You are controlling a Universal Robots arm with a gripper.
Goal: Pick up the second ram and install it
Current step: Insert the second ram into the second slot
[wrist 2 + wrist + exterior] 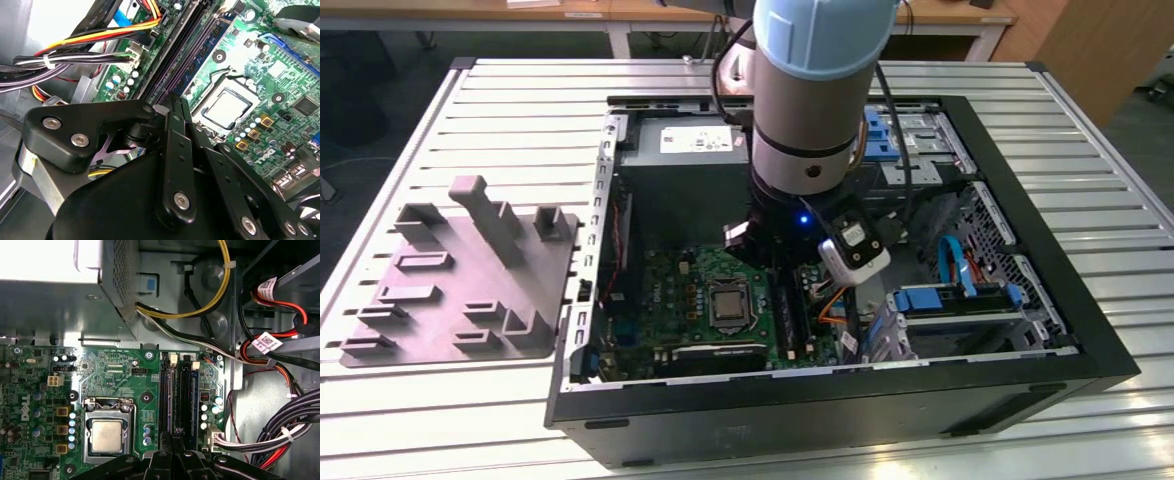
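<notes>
You are working the install step: the end effector (172,436), fingers together and clamping nothing I can see, is standing over the memory slots (168,390). The second ram (186,397) is sitting edge-up there, apparently slotted. Seating is calling for straight, even pressure.

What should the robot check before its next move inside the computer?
1. Black gripper is above the long narrow black memory slots: ok.
2. Thin flat second ram stick is pushed fully into a slot: cannot tell.
3. Bundled black and white cables lie beside the slots, not across them: ok.
4. Square silver processor is out from under the gripper: ok.
5. Grey plastic tray with upright pegs sits outside the black computer case, at the exterior view's left, apart from the arm: ok.
</notes>
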